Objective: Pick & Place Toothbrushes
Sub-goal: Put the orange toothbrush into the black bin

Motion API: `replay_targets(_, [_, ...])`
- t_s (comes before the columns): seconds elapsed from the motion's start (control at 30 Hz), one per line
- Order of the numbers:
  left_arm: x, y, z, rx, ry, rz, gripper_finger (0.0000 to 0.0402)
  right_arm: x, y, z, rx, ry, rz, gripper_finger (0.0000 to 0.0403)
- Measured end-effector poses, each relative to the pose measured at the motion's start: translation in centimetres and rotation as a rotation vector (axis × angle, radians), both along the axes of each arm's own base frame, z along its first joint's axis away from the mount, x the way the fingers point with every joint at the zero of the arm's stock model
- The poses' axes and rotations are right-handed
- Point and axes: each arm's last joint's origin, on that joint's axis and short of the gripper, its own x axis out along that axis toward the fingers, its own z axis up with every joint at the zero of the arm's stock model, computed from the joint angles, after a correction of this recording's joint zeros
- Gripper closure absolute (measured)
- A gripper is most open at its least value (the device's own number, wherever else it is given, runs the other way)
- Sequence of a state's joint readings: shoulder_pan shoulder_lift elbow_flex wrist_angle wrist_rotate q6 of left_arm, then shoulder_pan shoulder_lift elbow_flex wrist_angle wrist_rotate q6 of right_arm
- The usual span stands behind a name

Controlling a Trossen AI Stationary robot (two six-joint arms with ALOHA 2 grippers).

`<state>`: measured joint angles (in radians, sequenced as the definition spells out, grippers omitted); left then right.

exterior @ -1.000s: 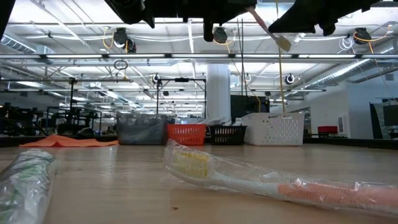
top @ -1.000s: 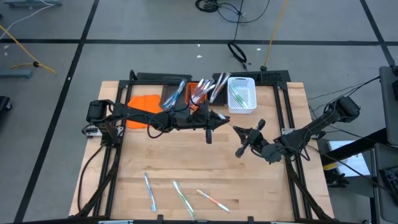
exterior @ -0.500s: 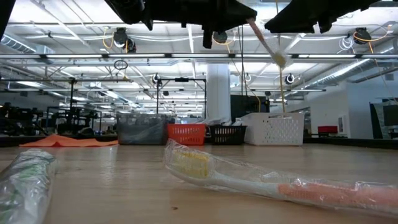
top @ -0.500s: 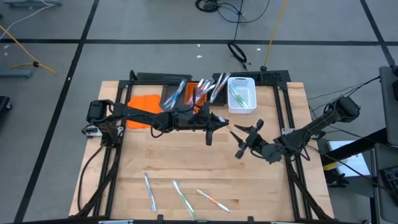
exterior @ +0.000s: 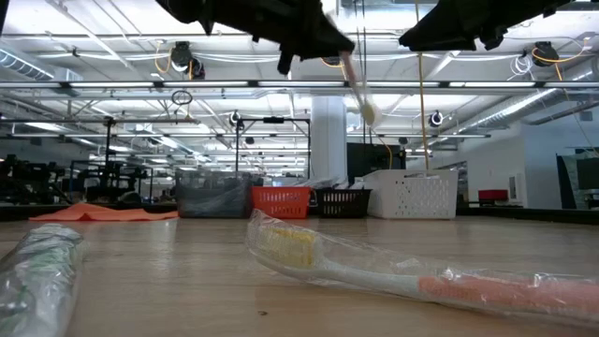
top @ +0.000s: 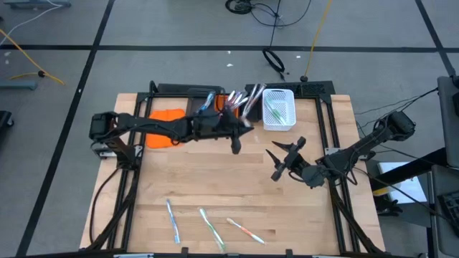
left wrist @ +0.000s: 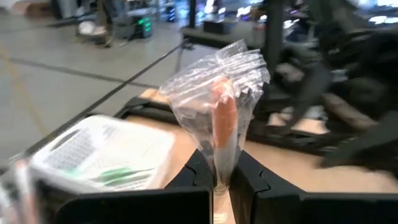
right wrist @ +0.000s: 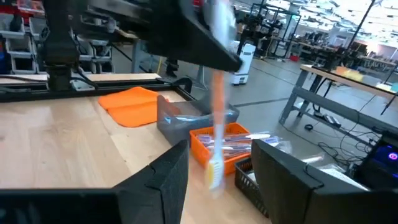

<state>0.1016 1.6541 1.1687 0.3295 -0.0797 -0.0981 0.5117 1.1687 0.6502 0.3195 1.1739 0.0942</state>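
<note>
My left gripper (top: 242, 129) is shut on a toothbrush (left wrist: 222, 121) with an orange handle in a clear wrapper. It hangs high above the table just in front of the bins, its white head (exterior: 367, 112) lowest. My right gripper (top: 275, 164) stands open and empty to the right of it, level above the table; its wrist view shows the toothbrush (right wrist: 216, 124) hanging ahead of its fingers. Three more wrapped toothbrushes (top: 172, 221), (top: 210, 228), (top: 245, 231) lie flat near the table's front edge. My left gripper pinches the wrapped toothbrush's handle (left wrist: 220, 177) between its two fingers, which reach in about level from the table's left and lie across it. The wrapper's crumpled end (left wrist: 233, 65) sticks out past the fingers. The brush hangs tilted and clear of the table, head down.
Along the far edge stand a grey bin (top: 201, 107), an orange bin (top: 228, 104), a black bin (top: 251, 97) and a white mesh bin (top: 280, 109), each with toothbrushes. An orange flat piece (top: 166, 117) lies left of them. Bare wood lies at mid-table.
My right gripper has opened and let go of the toothbrush, staying where it was. My left gripper, still shut on the brush, has carried it toward the far edge and a little left, toward the bins, and the brush now hangs steeper.
</note>
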Motion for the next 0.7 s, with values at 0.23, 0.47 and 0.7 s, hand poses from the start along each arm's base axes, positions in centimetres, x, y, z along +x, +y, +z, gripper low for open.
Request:
replay_targets(0.23, [-0.7,3.8,-0.7,-0.048,0.06,0.108,0.0392,0.2,0.1,-0.2,0.052,0.003,0.086,0.0237])
replay_targets(0.47, [-0.9,6.5,0.9,-0.051,0.169,0.167,0.0392,0.5,-0.3,-1.2,0.093,0.035,0.077,0.024])
replay_targets(0.7, [-1.3,8.3,2.7,-0.029,0.181,0.214,0.0392,1.5,-0.5,-2.5,0.097,0.062,0.049,0.0241])
